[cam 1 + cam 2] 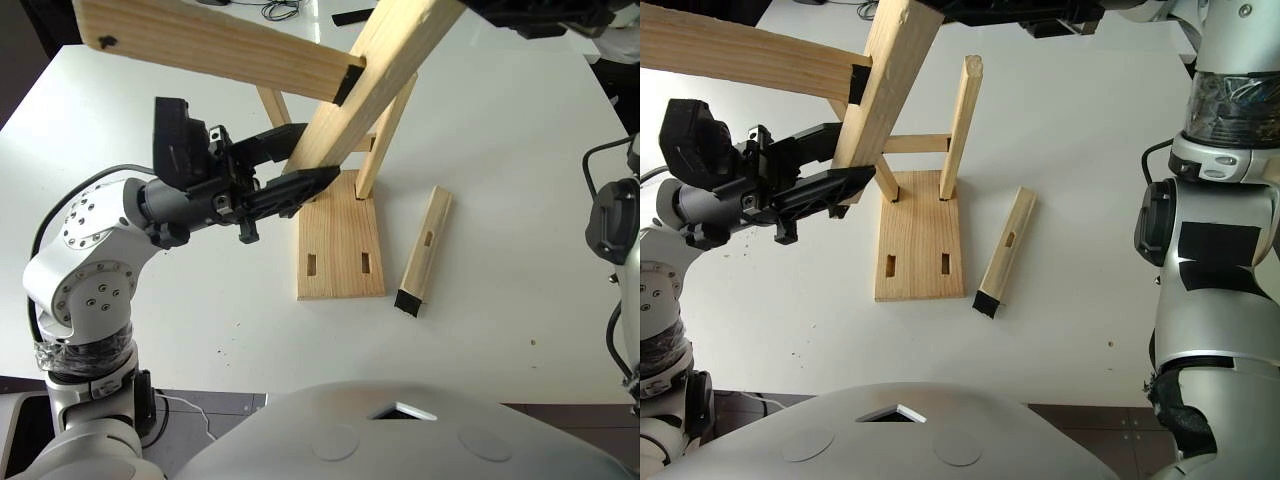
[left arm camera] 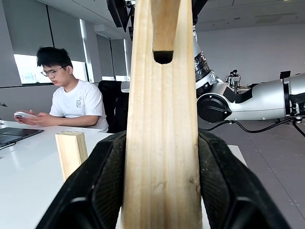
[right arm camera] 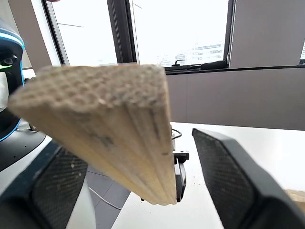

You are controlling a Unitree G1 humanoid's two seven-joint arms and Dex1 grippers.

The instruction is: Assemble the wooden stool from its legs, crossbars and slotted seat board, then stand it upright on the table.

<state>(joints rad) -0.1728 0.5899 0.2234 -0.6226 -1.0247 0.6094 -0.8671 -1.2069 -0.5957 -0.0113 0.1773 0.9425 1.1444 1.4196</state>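
Seating the held leg in the board is judged to be the step in hand.

Far left: the crossbar (image 1: 215,45) is plugged into the held leg (image 1: 375,70). Its other end is free and well above the table. Next, the left gripper (image 1: 315,152) is clamped on the lower part of that leg, with a pad pressed flat on each face. The leg is tilted.

Just below and to the right, the seat board (image 1: 340,245) lies flat. The standing legs (image 1: 385,125) are set in its far slots and joined by a short crossbar (image 1: 915,143). The near slots (image 1: 311,263) are unfilled. A loose piece (image 1: 425,250) lies beside the board on the right, not touching it. The right gripper (image 3: 127,142) is at the held leg's top end; its grip is not yet closed.

How it is best done:
- The leg is brought upright before descent.
- Its foot is squared over a near slot, then pressed straight down. A tilted entry is likely to jam.
- The free crossbar end is kept off the standing legs.
- The board may slide, since nothing is seen pinning it.

The white table (image 1: 150,330) is glossy, with a few specks. A cable (image 1: 283,10) lies at its far edge. A window (image 3: 181,28) is lit by daylight behind.
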